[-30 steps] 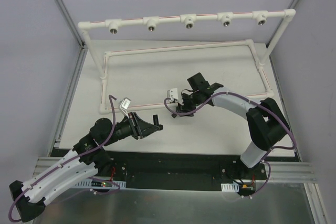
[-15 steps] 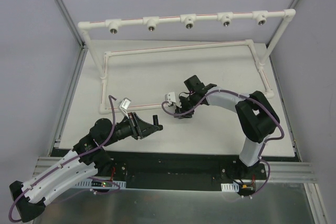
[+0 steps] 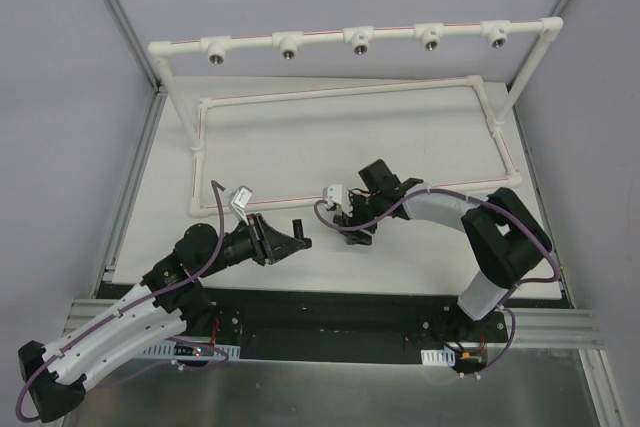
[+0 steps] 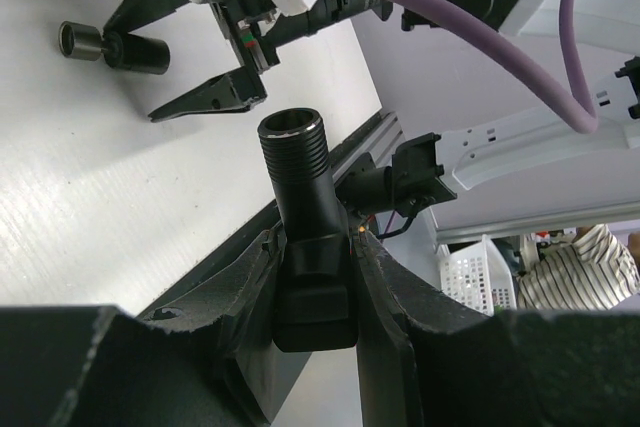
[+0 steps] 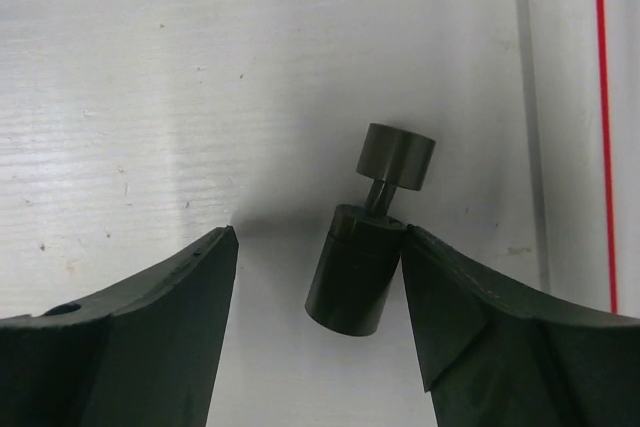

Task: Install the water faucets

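Observation:
My left gripper (image 3: pixel 284 240) is shut on a black faucet (image 4: pixel 300 209) and holds it above the table, threaded mouth pointing away from the fingers; in the top view the faucet (image 3: pixel 297 229) sticks up from the jaws. My right gripper (image 5: pixel 320 237) is open and low over the table. It straddles the second faucet (image 5: pixel 362 269), a short stubby black cylinder with a round cap, lying on the white surface. The right fingertip (image 5: pixel 425 267) touches its side. The stubby faucet also shows in the left wrist view (image 4: pixel 112 45). In the top view the right gripper (image 3: pixel 355 231) hides it.
A white pipe rail (image 3: pixel 320 35) with several metal-threaded fittings, such as the middle one (image 3: pixel 359 42), stands at the back. A rectangular white pipe loop (image 3: pixel 340 94) lies on the table behind the right gripper. Grey walls stand on both sides.
My right gripper has moved toward the near edge and lower, onto the stubby faucet. The left arm has hardly moved and keeps its faucet.

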### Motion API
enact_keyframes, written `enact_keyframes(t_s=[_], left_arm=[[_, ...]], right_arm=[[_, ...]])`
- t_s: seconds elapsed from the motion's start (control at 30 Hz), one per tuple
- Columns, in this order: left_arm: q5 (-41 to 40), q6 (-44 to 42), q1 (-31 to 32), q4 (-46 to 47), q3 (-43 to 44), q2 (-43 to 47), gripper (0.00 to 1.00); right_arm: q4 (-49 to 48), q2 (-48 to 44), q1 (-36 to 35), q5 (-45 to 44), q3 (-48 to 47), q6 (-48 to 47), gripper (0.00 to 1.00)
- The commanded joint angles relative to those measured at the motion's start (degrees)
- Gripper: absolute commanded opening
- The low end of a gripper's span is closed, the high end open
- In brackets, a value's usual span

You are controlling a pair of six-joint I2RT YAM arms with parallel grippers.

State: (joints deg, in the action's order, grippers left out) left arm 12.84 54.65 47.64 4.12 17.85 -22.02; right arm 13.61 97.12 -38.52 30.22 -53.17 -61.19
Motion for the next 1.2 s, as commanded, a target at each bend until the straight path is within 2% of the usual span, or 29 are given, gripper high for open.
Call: enact_keyframes(t_s=[0.0,0.23,0.37,0.43,0.5,0.6,0.9,1.03,1.17], left_arm=[[0.52,0.01,0.18,6.33,0.09,-1.18,0.0],[0.61,0.28,0.26,7.04,-0.36,-1.27,0.0],[0.26,0.28,0.26,6.51,-0.53,-0.57,0.0],[0.08,0.28,0.18,6.16,-0.53,-0.13,0.0],[-0.1,0.28,0.18,5.9,-0.44,0.22,0.0],[-0.18,0.28,0.26,5.37,-0.27,0.49,0.0],[0.52,0.19,0.26,3.0,0.35,0.75,0.0],[0.34,0.02,0.26,2.3,0.7,0.84,0.0],[-0.01,-0.34,0.18,1.94,0.87,0.66,0.0]], right_arm=[[-11.38,-5.01,-0.5,1.16,5.78,13.18,0.72],[-21.51,-5.45,-1.29,-1.12,10.01,29.0,0.61],[-25.29,-4.93,-2.34,-4.63,11.51,33.76,0.48],[-26.52,-5.1,-3.22,-6.04,12.56,35.43,0.45],[-29.15,-5.27,-4.62,-8.23,14.49,37.19,0.46],[-33.89,-5.71,-6.73,-11.83,17.56,40.78,0.54],[-58.49,-5.63,-11.92,-27.47,31.79,51.6,0.56],[-74.48,-0.72,-15.17,-34.95,37.42,54.76,0.56],[-90.12,8.41,-19.91,-41.28,39.89,56.0,0.57]])
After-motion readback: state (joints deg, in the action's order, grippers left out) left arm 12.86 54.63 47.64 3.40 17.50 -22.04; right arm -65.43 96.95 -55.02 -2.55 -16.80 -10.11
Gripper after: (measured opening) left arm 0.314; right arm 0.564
